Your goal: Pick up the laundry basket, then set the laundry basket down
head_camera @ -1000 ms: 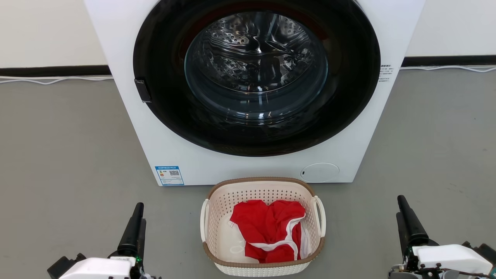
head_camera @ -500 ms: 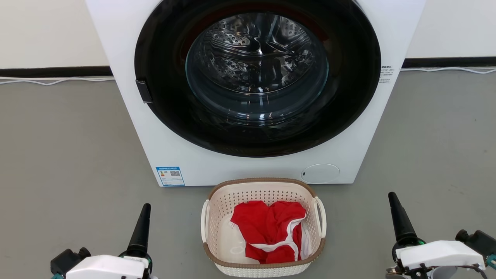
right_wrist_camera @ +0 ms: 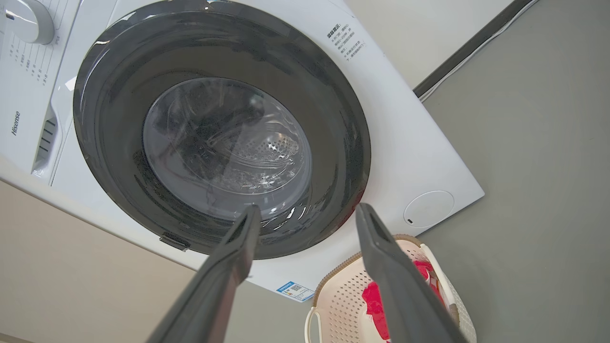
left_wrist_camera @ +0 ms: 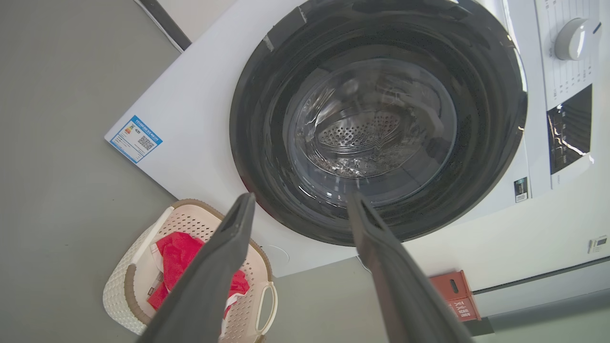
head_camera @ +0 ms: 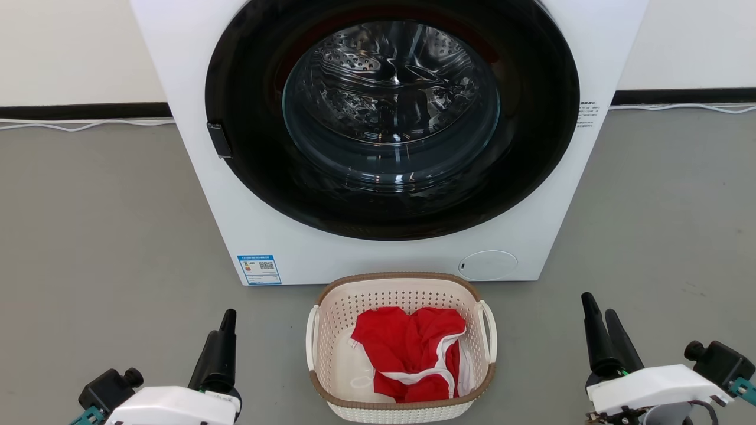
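Note:
The laundry basket, cream-white and perforated with a brown rim, stands on the grey floor just before the washing machine. A red garment lies inside it. My left gripper hovers to the basket's left, open and holding nothing, well apart from the white side handle. My right gripper is open to the basket's right, also apart from it. In the left wrist view the open gripper points at the machine door, with the basket at lower left. In the right wrist view the open gripper has the basket below it.
A white washing machine with a shut round dark door stands close behind the basket. A white cable runs along the wall's foot. A red box sits by the machine's far side. Grey floor spreads on both sides.
Both grippers have drifted inward toward the basket and turned on their wrists; the right one now shows both fingers. The basket has not moved.

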Motion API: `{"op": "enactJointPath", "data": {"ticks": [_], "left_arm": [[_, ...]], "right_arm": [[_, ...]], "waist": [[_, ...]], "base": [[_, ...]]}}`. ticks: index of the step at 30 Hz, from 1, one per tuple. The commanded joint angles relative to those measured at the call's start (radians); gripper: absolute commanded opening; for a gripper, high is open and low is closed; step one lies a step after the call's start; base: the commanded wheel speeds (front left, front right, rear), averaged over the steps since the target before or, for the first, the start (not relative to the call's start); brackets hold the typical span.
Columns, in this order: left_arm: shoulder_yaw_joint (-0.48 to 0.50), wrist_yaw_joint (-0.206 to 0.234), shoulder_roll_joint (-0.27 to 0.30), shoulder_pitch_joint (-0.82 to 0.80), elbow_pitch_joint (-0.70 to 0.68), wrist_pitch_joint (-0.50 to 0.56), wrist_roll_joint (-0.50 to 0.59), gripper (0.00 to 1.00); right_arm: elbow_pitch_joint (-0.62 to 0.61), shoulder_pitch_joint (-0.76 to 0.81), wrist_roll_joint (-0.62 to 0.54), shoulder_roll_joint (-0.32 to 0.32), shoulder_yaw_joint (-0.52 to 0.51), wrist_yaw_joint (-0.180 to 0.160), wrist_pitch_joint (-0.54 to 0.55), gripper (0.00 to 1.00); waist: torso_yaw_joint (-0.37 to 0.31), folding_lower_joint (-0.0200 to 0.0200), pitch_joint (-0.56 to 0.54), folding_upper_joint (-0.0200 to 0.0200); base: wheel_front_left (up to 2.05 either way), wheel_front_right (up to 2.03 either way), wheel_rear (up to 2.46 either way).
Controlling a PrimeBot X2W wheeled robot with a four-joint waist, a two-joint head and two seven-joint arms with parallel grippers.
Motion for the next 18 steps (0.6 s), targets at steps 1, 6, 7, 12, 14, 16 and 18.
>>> {"op": "enactJointPath", "data": {"ticks": [1, 6, 7, 12, 14, 16, 18], "left_arm": [[0.01, -0.003, 0.01, -0.019, -0.034, -0.013, 0.036, 1.0], [0.005, -0.006, 0.01, -0.019, -0.036, -0.028, 0.097, 1.0], [0.005, -0.006, 0.01, -0.018, -0.037, -0.031, 0.109, 1.0], [0.003, -0.009, 0.011, -0.016, -0.039, -0.046, 0.17, 1.0], [0.003, -0.01, 0.011, -0.015, -0.039, -0.052, 0.196, 1.0], [0.003, -0.011, 0.011, -0.015, -0.04, -0.055, 0.209, 1.0], [0.003, -0.012, 0.012, -0.014, -0.041, -0.06, 0.234, 1.0]], "right_arm": [[-0.029, -0.033, -0.043, -0.009, 0.016, 0.004, -0.015, 1.0], [-0.031, -0.036, -0.115, -0.01, 0.021, 0.004, -0.028, 1.0], [-0.031, -0.037, -0.129, -0.01, 0.021, 0.004, -0.03, 1.0], [-0.033, -0.037, -0.195, -0.01, 0.021, 0.004, -0.044, 1.0], [-0.034, -0.037, -0.223, -0.01, 0.022, 0.004, -0.049, 1.0], [-0.034, -0.037, -0.236, -0.01, 0.022, 0.005, -0.052, 1.0], [-0.035, -0.036, -0.261, -0.01, 0.023, 0.005, -0.058, 1.0]], "waist": [[0.0, -0.0001, 0.0, 0.0], [0.002, -0.0001, 0.0, 0.0], [0.002, -0.0001, 0.0, 0.0], [0.003, -0.0001, 0.001, 0.0], [0.002, -0.0001, 0.001, 0.0], [0.002, -0.0001, 0.001, 0.0], [0.001, -0.0001, 0.001, 0.0]], "base": [[0.0, 0.0, 0.0], [0.0, 0.0, 0.0], [0.0, 0.0, 0.0], [0.0, 0.0, 0.0], [0.0, 0.0, 0.0], [0.0, 0.0, 0.0], [0.0, 0.0, 0.0]]}}
